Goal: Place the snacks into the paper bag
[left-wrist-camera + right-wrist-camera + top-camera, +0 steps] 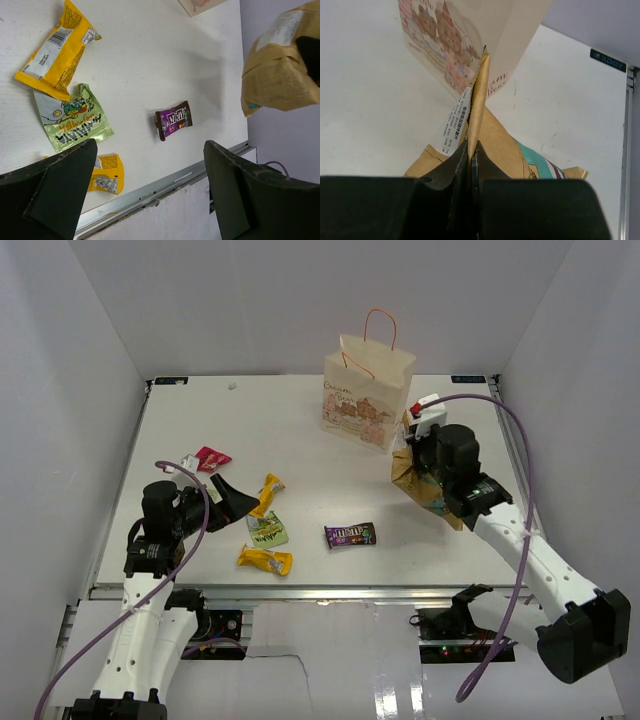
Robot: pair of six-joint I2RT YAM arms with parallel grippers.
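- We find the left gripper (238,498) spread wide and holding nothing, near the yellow bars (266,560) and the green packet (267,530).
- The purple candy bar (350,535) lies loose mid-table.
- The paper bag (367,390) stands upright at the far side, unsupported.
- The right gripper (472,150) is pinched on the seam of the crisp bag (500,145), just beside the paper bag. We judge the thin hold could slip, or the bulky pack could topple the bag.

table (300,440): white, flat | walls (60,390): white, 3 sides | rail (300,592): metal, near edge | label (467,379): dark, far-right corner
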